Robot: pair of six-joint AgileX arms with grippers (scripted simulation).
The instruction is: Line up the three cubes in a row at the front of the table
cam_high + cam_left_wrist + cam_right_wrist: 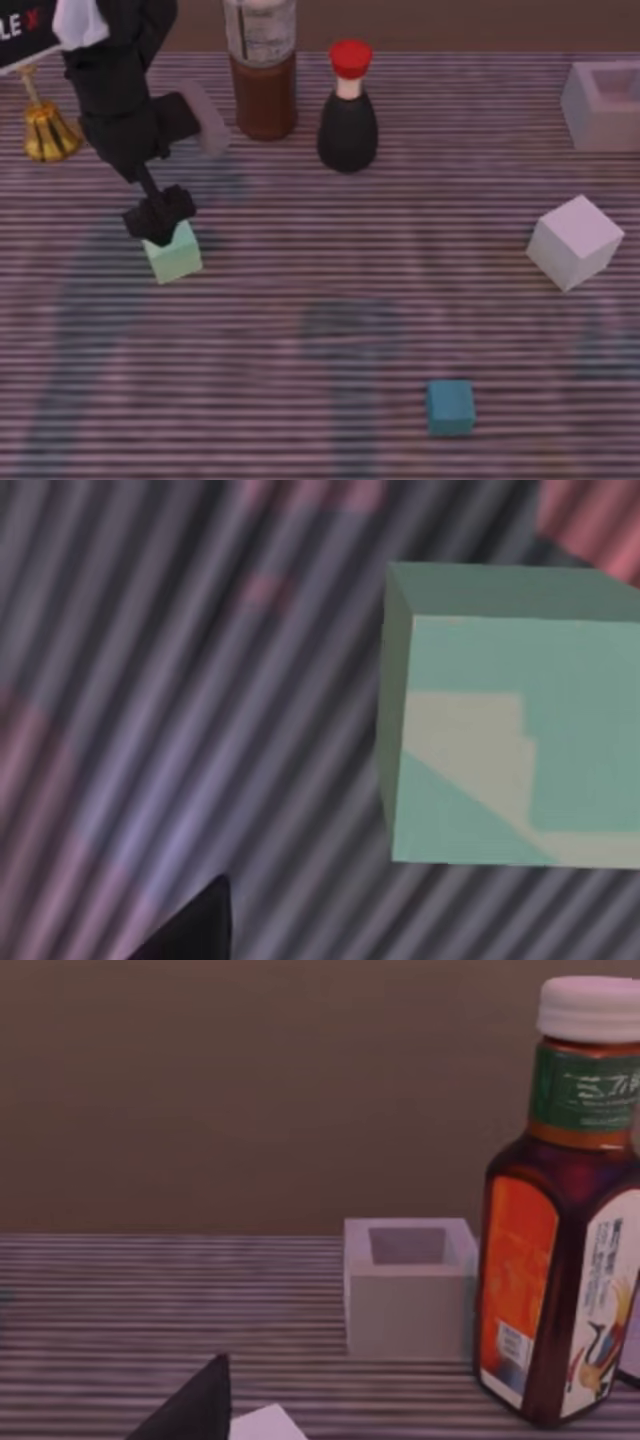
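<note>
Top view: the left end effector [160,218] of the AgileX pair hangs over the left part of the striped purple-and-white worktop [330,250], directly at the far edge of the mid-sized pale mint-green matte cube [173,252]. Whether its fingers are parted or closed, and whether they touch the cube, cannot be told. In the left wrist view the mint-green cube [510,720] fills much of the frame, resting on the stripes, with one dark fingertip [195,925] showing at the frame's edge, apart from the cube.

The larger pale lilac-white matte cube [574,242] sits near the worktop's right edge, about midway between far and front edges. The small teal-blue matte cube [450,407] lies close to the front edge, right of centre. All three cubes stand well apart from one another.

Along the far edge stand a small brass bell [45,125] at the left, a wide brown jar with a clear upper part, a black soy dispenser with a red cap [348,110], and a pale lilac hollow square block [605,105] toward the far right corner.

The right end effector lies outside the top view; the right wrist view shows only one dark fingertip [195,1405], so its state cannot be told, with the hollow block [408,1285] and a sauce bottle [565,1210] beyond.
</note>
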